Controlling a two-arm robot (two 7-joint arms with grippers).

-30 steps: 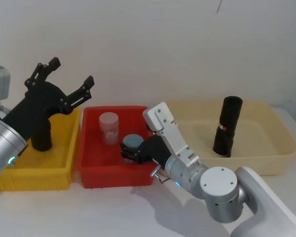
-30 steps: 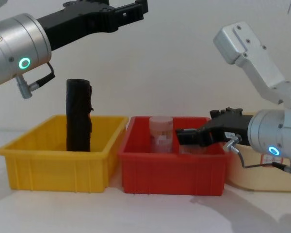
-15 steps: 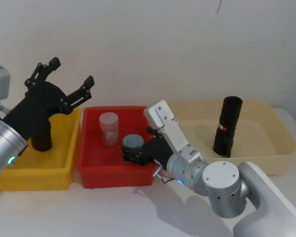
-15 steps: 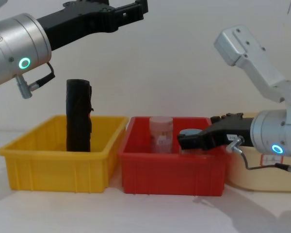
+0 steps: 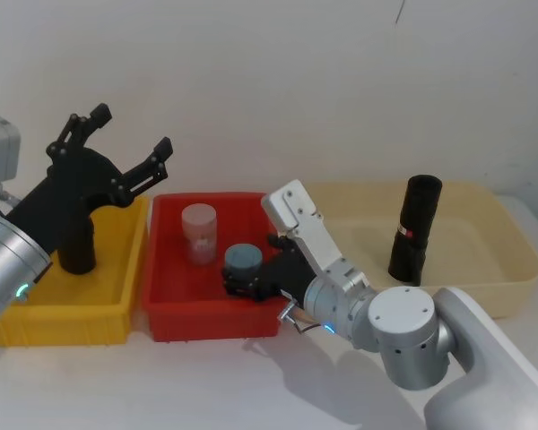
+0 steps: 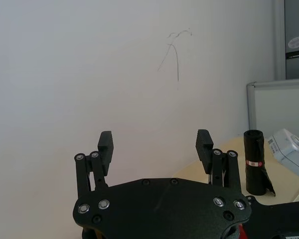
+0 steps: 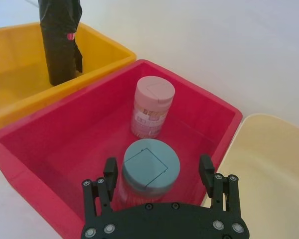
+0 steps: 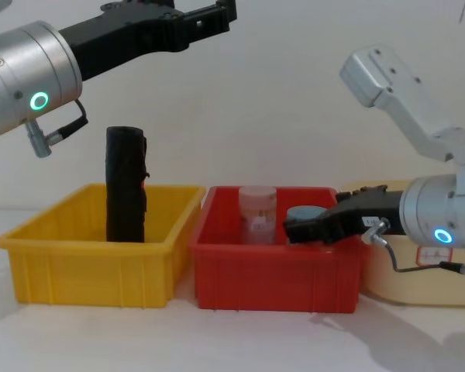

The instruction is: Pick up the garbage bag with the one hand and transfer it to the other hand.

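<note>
- Left gripper (image 5: 117,148) is held high above the yellow bin (image 5: 117,296), its forked fingers spread wide with nothing between them; in the left wrist view the same fork (image 6: 156,144) is seen gaping against the bare wall.
- A black roll (image 5: 74,242) with a red mark is stood upright in the yellow bin, below and behind that gripper, and is not touched by it.
- In the red bin (image 5: 175,318) a pink-lidded jar (image 5: 198,233) and a blue-lidded jar (image 5: 243,266) are stood, the blue one nearer the front.
- The right gripper (image 7: 159,169) is reached low into the red bin, its fingers parted on either side of the blue-lidded jar; contact cannot be told.
- The garbage bag (image 5: 413,229) is stood upright in the cream tray (image 5: 511,269) at the far right, well apart from both grippers, its white-and-red band just below mid-height.
- The roll is judged light and fairly firm as wound plastic, though slippery and somewhat yielding under pressure; being tall and narrow, it could be tipped easily.
- Hold is best taken across the body near the label band, with the top left free for the receiving gripper.
</note>
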